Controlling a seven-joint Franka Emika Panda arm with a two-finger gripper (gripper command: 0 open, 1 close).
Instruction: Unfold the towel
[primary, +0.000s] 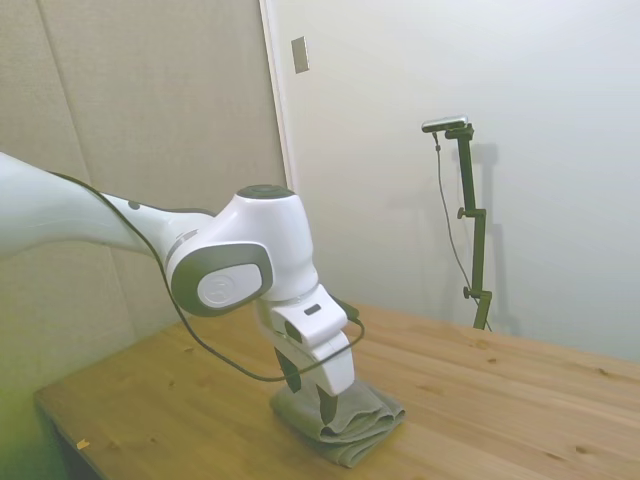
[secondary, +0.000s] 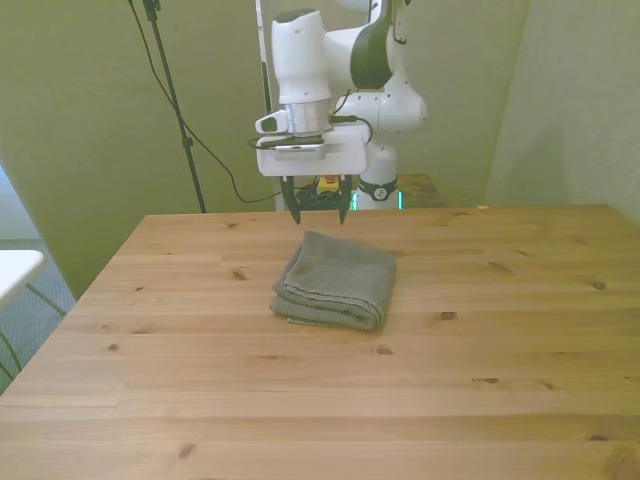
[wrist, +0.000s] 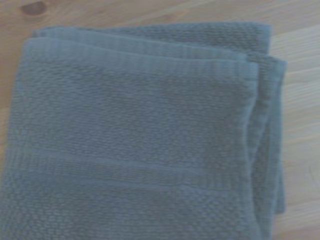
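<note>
The grey-green towel (secondary: 335, 280) lies folded in several layers on the wooden table (secondary: 500, 340), its stacked edges facing the front view's left and near side. My gripper (secondary: 317, 218) hangs open just above the towel's far edge, fingers pointing down and nothing between them. In the side view the gripper (primary: 310, 400) stands over the towel's (primary: 368, 425) left part and hides some of it. The wrist view is filled by the towel (wrist: 140, 140), with its layered folds showing along one side against the bare table (wrist: 300, 100).
The towel is the only loose thing on the table. Walls stand close behind it. A black cable (secondary: 215, 160) hangs behind the table's far edge at the front view's left.
</note>
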